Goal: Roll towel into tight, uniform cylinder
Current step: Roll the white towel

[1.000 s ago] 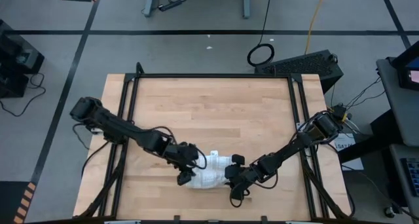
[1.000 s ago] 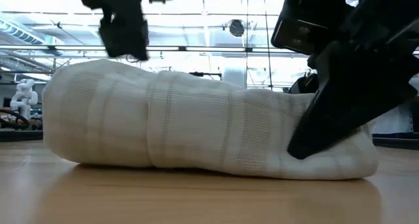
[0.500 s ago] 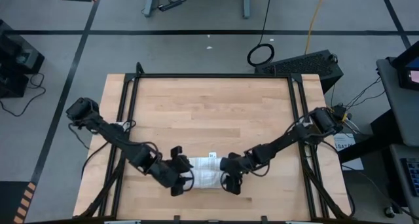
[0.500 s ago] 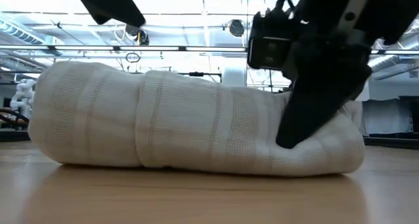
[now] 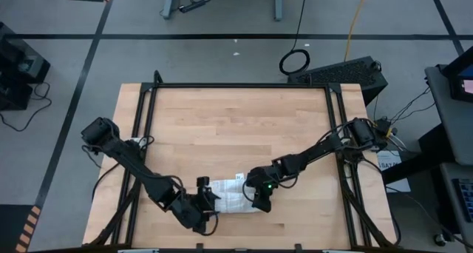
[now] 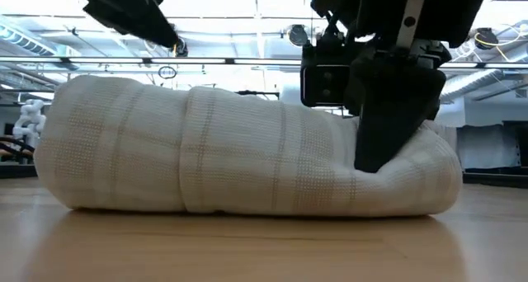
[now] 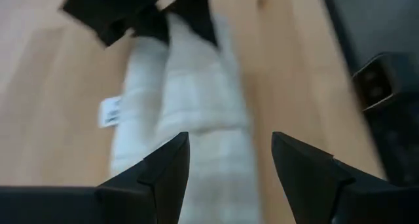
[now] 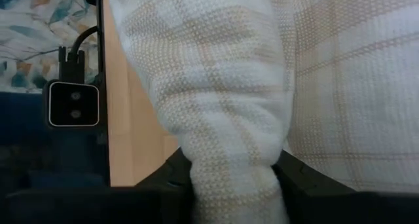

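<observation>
From above, the towel (image 5: 230, 197) lies rolled into a short cylinder near the front edge of the worktop (image 5: 236, 127), about midway across, its tag (image 5: 239, 177) sticking out on the far side. The left claw (image 5: 203, 201) sits at the roll's left end, the right claw (image 5: 259, 197) at its right end.

At table height, the towel (image 6: 239, 158) is a fat roll lying across the view, bulkier at one end and tapering toward the other, where the right claw (image 6: 388, 142) presses into the cloth and dents it. The left claw's (image 6: 132, 10) dark body hangs above the thicker end.

From the left wrist, the fingers (image 7: 163, 171) stand fairly wide apart with the towel (image 7: 190, 99) running between and beyond them; no grip on it shows.

From the right wrist, a fold of towel (image 8: 229, 132) is pinched between the narrow-set fingers (image 8: 308, 181).
</observation>
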Robot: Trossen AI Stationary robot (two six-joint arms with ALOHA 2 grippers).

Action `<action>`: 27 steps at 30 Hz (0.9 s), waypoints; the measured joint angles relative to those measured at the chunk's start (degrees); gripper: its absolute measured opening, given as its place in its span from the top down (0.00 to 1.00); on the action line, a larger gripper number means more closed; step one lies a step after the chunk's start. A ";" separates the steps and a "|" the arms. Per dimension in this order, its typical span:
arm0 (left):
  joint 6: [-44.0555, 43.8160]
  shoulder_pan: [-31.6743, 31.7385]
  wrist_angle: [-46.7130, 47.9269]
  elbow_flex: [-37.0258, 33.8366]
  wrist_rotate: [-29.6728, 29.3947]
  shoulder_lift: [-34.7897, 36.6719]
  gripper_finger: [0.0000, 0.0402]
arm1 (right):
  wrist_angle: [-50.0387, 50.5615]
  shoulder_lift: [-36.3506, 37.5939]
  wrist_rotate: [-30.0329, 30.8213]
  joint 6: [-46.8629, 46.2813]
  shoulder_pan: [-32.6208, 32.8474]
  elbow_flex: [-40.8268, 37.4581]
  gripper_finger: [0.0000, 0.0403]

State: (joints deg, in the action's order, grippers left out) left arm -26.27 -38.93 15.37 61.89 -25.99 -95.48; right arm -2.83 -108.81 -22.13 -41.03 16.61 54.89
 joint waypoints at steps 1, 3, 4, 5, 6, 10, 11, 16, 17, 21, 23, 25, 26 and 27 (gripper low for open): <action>0.05 -0.16 -1.70 0.00 0.30 -0.39 0.45 | -0.09 0.00 -0.02 -0.12 -0.20 0.00 0.74; -0.34 -0.18 -6.82 0.04 0.34 -1.57 0.45 | -0.20 0.00 -1.05 -0.12 -0.68 0.00 0.74; -0.32 -0.18 -8.55 0.09 0.34 -2.19 0.45 | -0.22 0.00 -1.50 -0.10 -0.91 -0.02 0.74; -0.25 -0.18 -9.51 0.09 0.34 -2.87 0.45 | -0.22 0.00 -1.88 -0.08 -1.09 -0.02 0.74; -0.27 -0.14 -10.15 0.09 0.31 -3.56 0.45 | -0.22 0.00 -2.28 -0.05 -1.22 -0.02 0.74; -0.31 0.04 -10.16 0.07 -1.02 -5.83 0.45 | -0.44 -0.01 -3.61 -0.09 -1.59 -0.02 0.74; -0.28 0.05 -10.13 0.07 -1.20 -6.20 0.45 | -0.44 0.00 -4.16 -0.09 -1.72 -0.02 0.74; -0.20 0.97 -10.62 0.07 -0.38 -7.95 0.45 | -0.44 -0.01 -5.34 -0.20 -2.37 -0.03 0.74; -0.21 1.28 -10.75 0.07 0.64 -8.42 0.45 | -0.43 0.00 -5.33 -0.27 -2.44 -0.03 0.74; -0.24 1.85 -10.38 0.07 2.90 -10.65 0.45 | -0.44 0.00 -6.14 -0.33 -2.78 -0.02 0.74; -0.23 1.96 -10.51 0.07 3.18 -11.60 0.45 | -0.42 0.00 -6.80 -0.36 -2.80 -0.02 0.74; -0.36 2.07 -10.53 0.07 3.50 -12.18 0.45 | -0.43 0.00 -7.25 -0.38 -2.80 -0.02 0.74; -0.60 2.22 -10.55 0.07 3.92 -12.18 0.45 | -0.32 0.00 -7.52 -0.38 -2.83 -0.02 0.74; -1.55 2.49 -10.57 0.15 4.43 -12.13 0.45 | -0.16 0.00 -7.70 -0.38 -2.83 -0.02 0.74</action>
State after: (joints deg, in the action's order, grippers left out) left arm -27.83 -36.44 4.80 62.04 -21.56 -107.61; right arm -2.99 -108.81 -29.83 -41.41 13.78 54.87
